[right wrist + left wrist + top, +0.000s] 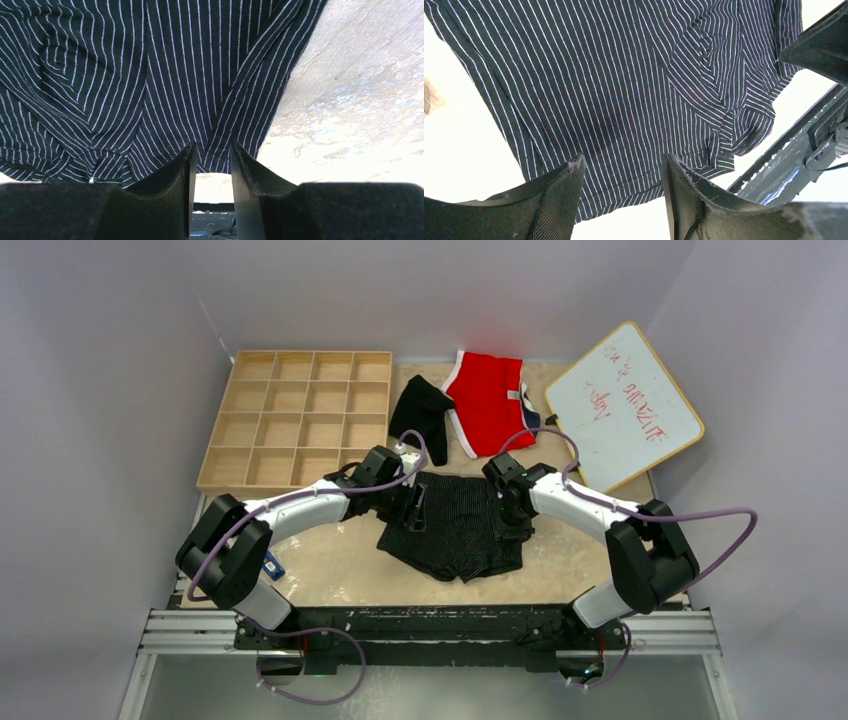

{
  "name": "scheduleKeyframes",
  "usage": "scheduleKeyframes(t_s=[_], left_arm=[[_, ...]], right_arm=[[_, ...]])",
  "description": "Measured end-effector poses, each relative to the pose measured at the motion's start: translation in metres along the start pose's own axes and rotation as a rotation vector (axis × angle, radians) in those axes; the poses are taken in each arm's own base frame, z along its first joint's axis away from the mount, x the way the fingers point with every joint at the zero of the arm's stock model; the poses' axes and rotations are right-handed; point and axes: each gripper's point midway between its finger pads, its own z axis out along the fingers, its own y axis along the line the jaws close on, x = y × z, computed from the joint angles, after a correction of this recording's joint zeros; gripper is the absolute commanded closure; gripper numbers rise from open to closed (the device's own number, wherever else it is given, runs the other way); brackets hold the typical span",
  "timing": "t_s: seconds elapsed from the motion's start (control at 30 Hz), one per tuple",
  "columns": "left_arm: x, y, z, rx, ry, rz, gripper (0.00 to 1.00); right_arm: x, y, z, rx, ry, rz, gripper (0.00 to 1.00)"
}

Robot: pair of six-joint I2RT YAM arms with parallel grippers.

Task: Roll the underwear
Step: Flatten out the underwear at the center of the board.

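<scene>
**Flanking the striped pair from both sides**

Lying flat near the middle of the table (345, 565), the striped black underwear (455, 530) has its waistband on the far side and its leg openings toward 6 o'clock. Its long axis runs from 9 to 3 o'clock. The left gripper (416, 506) sits at the garment's 9 o'clock edge and the right gripper (512, 512) at its 3 o'clock edge. Each is equally close to its own side, so neither arm has the advantage.

In the left wrist view the left gripper (624, 192) stands well open. The hem crosses the gap between its fingers (559, 197), and nothing is pinched. In the right wrist view the right gripper (212, 167) is nearly closed, with only a narrow slot left. The hem of the cloth (165, 75) runs between the tips, but light shows through the slot, so it looks unclamped rather than gripping.

A roll would most likely run across the short way, from one edge to the other, so both pincers need to take the same edge evenly.

The second black underwear (420, 410) lies crumpled at 12 o'clock, just beyond the striped pair. The red briefs (487, 395) are just beside it at 1 o'clock. A wooden grid tray (300, 415) sits at 10 o'clock and a whiteboard (622, 405) at 2 o'clock. None of these lies in the rolling path. The purple cables draped over both forearms are the likeliest thing to snag.
</scene>
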Motion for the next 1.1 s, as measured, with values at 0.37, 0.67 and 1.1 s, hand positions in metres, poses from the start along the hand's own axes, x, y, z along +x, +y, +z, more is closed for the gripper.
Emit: scheduleKeyframes(t_s=[0.37,0.67,1.1], left_arm=[[0.010,0.008,0.003,-0.026,0.021,-0.007,0.51],[0.030,0.024,0.010,-0.081,0.069,-0.024,0.57],[0.030,0.034,0.011,-0.143,0.056,-0.038,0.64]], right_arm=[[0.014,-0.005,0.017,0.079,0.075,-0.031,0.87],[0.013,-0.013,0.010,0.142,0.070,-0.006,0.95],[0.007,-0.053,-0.003,0.128,-0.022,0.303,0.95]])
